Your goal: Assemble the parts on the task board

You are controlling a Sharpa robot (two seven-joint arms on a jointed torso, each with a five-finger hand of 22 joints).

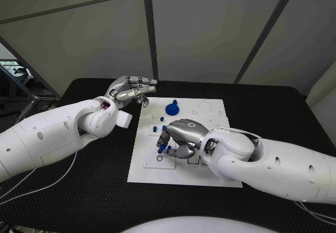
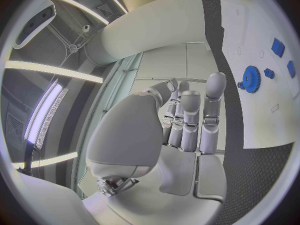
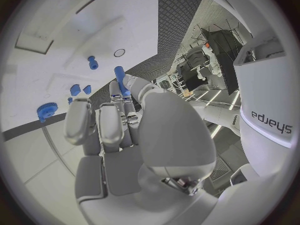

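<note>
One blue peg (image 3: 121,80) is pinched in the right robot hand (image 1: 180,137), its long axis pointing down at the task board (image 1: 210,170); the left robot hand (image 1: 130,90) hovers empty, fingers apart, farther off.

board (image 1: 183,172): white rectangular plate lying flat mid-desk, with faint outlined circles and recesses.
gear (image 1: 172,109): blue toothed wheel with a raised hub, on the board's far part.
small parts (image 1: 161,118): a few blue pieces on the board between the gear and the right hand.
peg (image 1: 162,147): blue cylinder pinched in the right hand (image 1: 180,138), held over the board's left side beside a small ring mark (image 1: 159,158).
</note>
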